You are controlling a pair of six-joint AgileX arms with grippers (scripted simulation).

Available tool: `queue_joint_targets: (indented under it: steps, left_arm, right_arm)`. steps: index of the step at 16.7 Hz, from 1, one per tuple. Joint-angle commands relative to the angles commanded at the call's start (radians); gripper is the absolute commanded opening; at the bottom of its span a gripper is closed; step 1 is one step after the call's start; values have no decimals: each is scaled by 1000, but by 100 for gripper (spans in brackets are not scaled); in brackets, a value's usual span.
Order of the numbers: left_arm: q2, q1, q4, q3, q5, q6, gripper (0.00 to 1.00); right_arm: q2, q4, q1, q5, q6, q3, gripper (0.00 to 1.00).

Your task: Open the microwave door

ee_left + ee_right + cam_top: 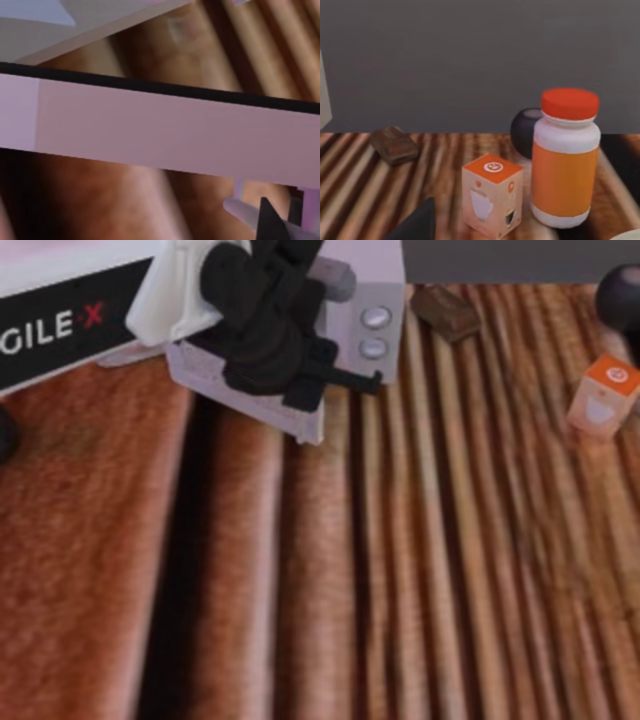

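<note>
The microwave (370,310) stood at the table's far edge, its door (255,390) swung partly out. The left gripper (345,375) hovered at the door — grip not discernible. Best to follow the hinge arc smoothly — no straight pull.

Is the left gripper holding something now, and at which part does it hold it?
It cannot be told. The left gripper is at the microwave door, which stands partly open, but its arm hides any contact. The right arm is out of the top view.
</note>
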Motion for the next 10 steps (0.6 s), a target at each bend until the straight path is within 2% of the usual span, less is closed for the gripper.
queue_joint_targets:
  steps: [3,10]
  left_arm:
    - [-24,11,11,-31,18,36,0]
    - [-24,11,11,-31,18,36,0]
  right_arm:
    - [0,0,0,0,0,0,100]
    - [0,0,0,0,0,0,100]
